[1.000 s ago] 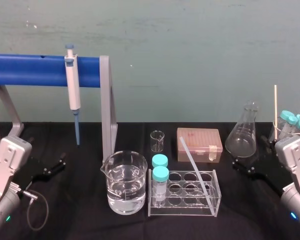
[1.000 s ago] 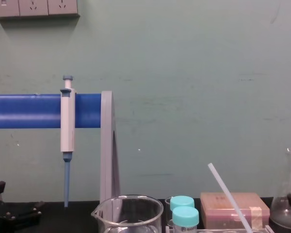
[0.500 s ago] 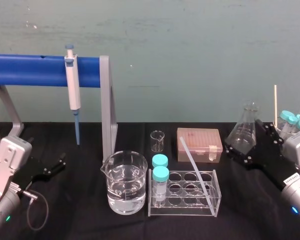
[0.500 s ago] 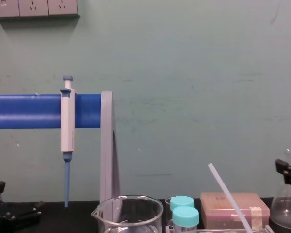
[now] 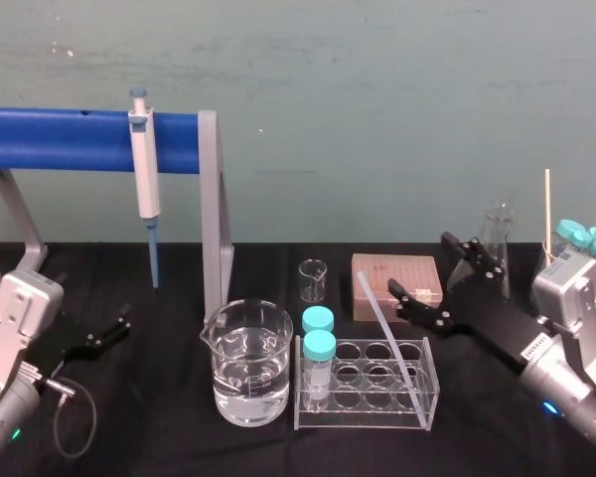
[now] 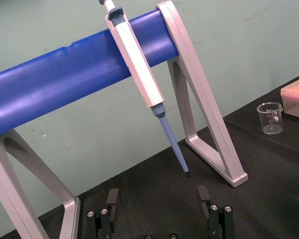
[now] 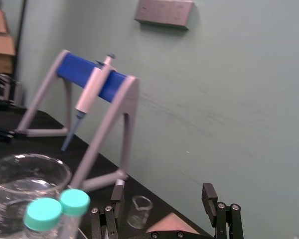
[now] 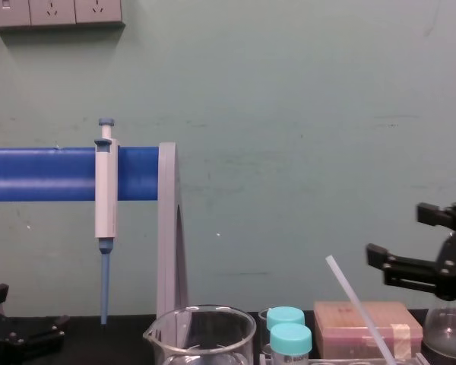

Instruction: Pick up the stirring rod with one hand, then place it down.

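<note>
- Rod [image 5: 385,328] stands with its foot in a right-hand well of the rack [image 5: 363,417], near middle of the surface [image 5: 159,437].
- Its long axis is tilted, with the top end pointing up and to the left, well above the rack.
- Right gripper [image 5: 422,266] hangs just right of that top end, jaws spread, not touching. So the rod's off to its left, and this is the nearer arm by far.
- Left gripper [image 5: 101,333] is parked far left, jaws spread too.

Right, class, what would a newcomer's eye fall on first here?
The blue bar on the left, with a pipette hanging from it. Then the open right gripper in mid-air to the right of the rod, which leans in the rack at centre beside a beaker; the left gripper rests open at far left.
</note>
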`<state>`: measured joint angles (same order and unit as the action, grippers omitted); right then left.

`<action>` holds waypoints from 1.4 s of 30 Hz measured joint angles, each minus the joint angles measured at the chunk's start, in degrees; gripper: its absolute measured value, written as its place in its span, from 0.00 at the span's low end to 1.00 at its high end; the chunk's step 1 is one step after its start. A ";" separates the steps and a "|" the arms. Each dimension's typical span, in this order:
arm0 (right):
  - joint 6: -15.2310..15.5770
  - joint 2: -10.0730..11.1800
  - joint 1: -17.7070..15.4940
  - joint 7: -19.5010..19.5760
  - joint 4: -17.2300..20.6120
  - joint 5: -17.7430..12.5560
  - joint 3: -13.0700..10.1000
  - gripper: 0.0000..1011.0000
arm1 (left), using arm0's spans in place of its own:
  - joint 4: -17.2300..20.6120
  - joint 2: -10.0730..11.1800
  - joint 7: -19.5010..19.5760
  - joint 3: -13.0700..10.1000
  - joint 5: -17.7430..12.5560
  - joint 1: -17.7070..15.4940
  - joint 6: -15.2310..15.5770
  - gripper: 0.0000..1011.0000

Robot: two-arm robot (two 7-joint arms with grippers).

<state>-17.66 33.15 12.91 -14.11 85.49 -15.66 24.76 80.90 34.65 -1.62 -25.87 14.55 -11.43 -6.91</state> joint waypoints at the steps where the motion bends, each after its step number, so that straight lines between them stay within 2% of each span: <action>1: -0.19 -0.23 0.32 -0.61 -0.29 -0.11 0.15 0.99 | 0.00 0.00 0.00 0.01 0.00 0.00 0.00 0.99; 6: -1.02 -1.48 1.89 -4.05 -1.86 -1.04 0.88 0.99 | 0.00 0.00 0.00 0.00 0.00 0.00 0.00 0.99; 15: -0.28 -4.18 4.01 -10.99 -5.58 -6.06 1.06 0.99 | 0.00 0.00 0.00 0.00 0.00 0.00 0.00 0.99; 29: 5.35 -7.37 5.88 -18.90 -10.76 -13.24 -0.43 0.99 | 0.00 0.00 0.00 0.00 0.00 0.00 0.00 0.99; 36: 8.47 -8.35 6.47 -21.11 -12.29 -14.82 -0.80 0.99 | 0.00 0.00 0.00 0.01 0.00 0.00 0.00 0.99; 42: 10.67 -8.62 6.52 -21.30 -12.67 -15.18 -0.94 0.99 | 0.00 0.00 0.00 0.00 0.00 0.00 0.00 0.99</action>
<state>-6.98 24.53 19.43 -35.42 72.83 -30.84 23.82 80.90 34.64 -1.62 -25.86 14.55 -11.43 -6.91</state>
